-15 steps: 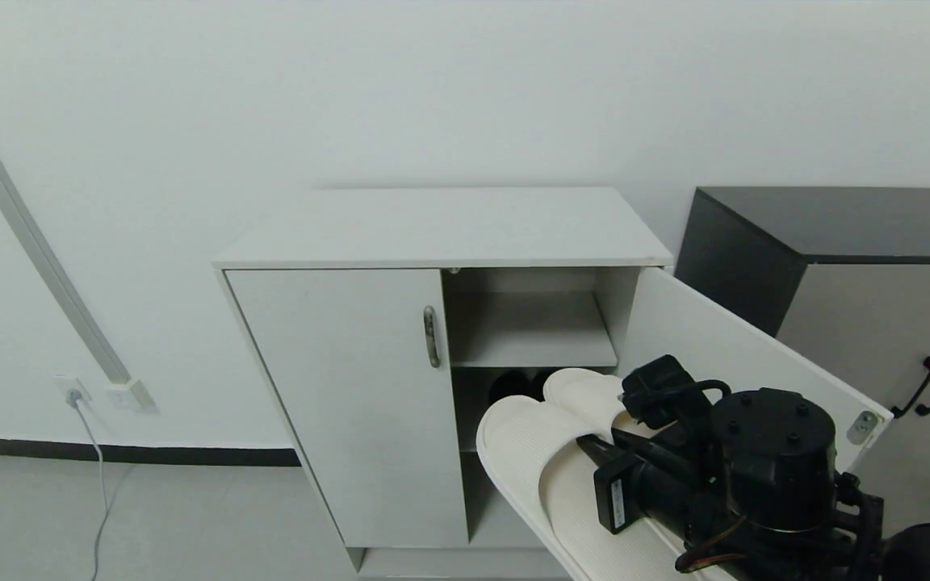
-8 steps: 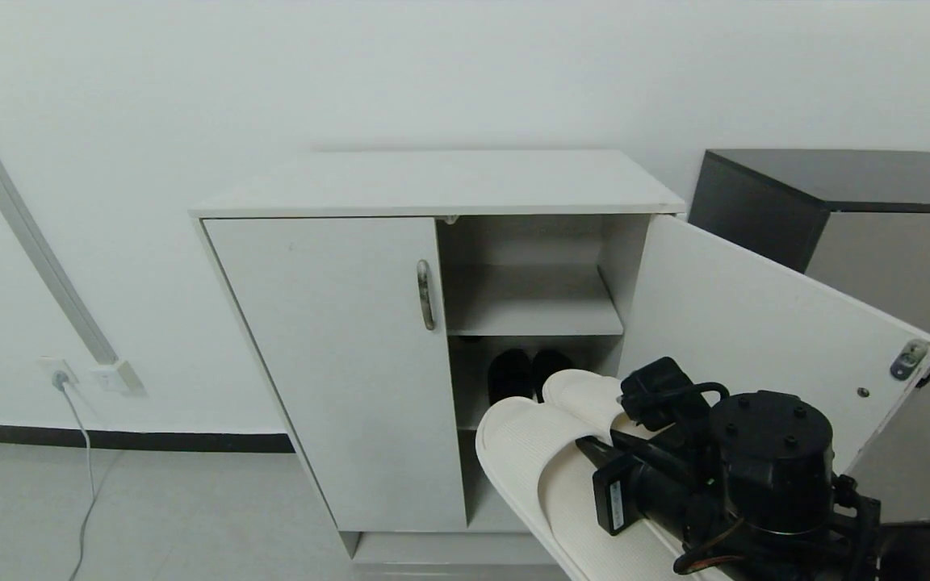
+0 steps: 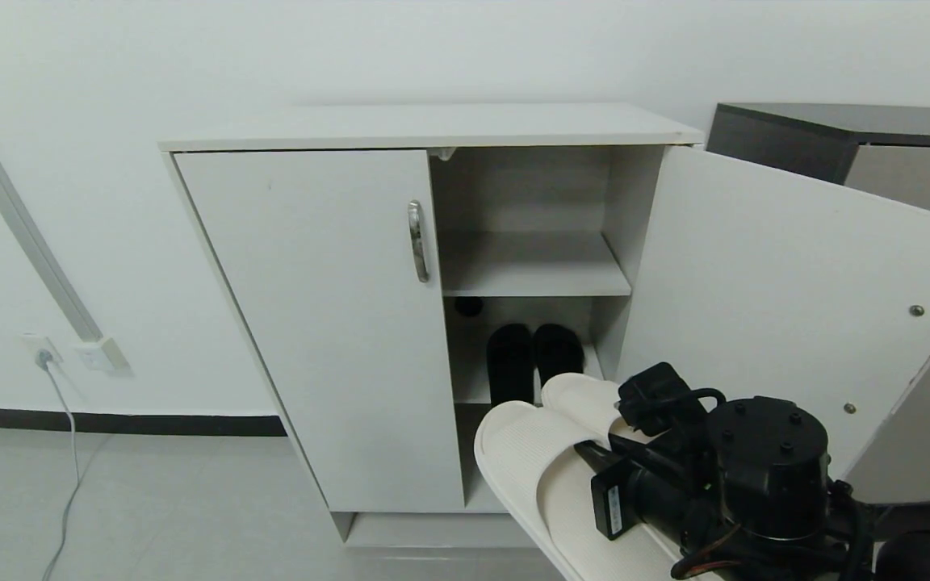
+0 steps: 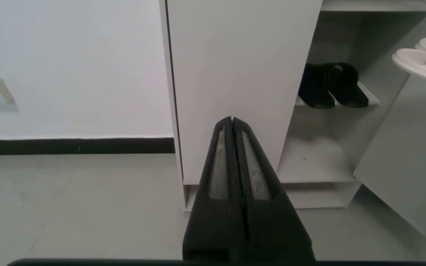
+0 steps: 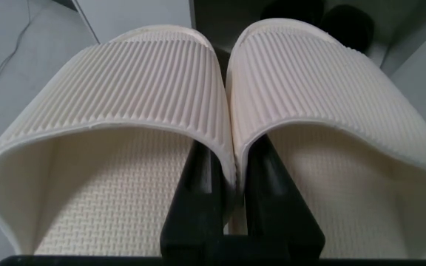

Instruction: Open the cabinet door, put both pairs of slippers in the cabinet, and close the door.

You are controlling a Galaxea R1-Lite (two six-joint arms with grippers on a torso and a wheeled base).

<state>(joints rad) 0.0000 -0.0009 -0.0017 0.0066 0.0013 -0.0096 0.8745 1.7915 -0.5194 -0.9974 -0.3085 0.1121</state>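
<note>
The right pincer [image 5: 231, 159] is clamped on the pair of cream slippers [image 3: 529, 452]. One finger sits inside each slipper, and the two inner side walls are squeezed together between them. In the head view the pair sits at lower centre, toes pointing up the frame toward the open half of the white cabinet [image 3: 433, 125], just outside its front edge. The left pincer [image 4: 231, 125] is closed on nothing and faces the closed left door [image 3: 312, 323] from well back.

The right door [image 3: 772, 282] stands swung out across the right of the frame. Inside, at centre frame, the black slippers [image 3: 534, 355] lie side by side on the middle shelf [image 3: 469, 379], toward its right side. Above them is the upper shelf [image 3: 529, 266], and below them the bottom compartment [image 3: 481, 484].

The grip is probably the weakest point. It holds only two soft walls, so a jolt or a snagged toe could peel one slipper free and drop it on the floor. The toes now line up roughly with the middle shelf's front edge. Going straight in at this height could catch them on that edge or push the black pair deeper or askew. Too little room shows beside the black pair for both cream slippers flat, so another level looks safer. The right arm sits close to the open door, and a sideways drift could knock the door or pinch the slippers against it. Letting go before the heels pass the front edge would leave them overhanging and block the door from closing.
</note>
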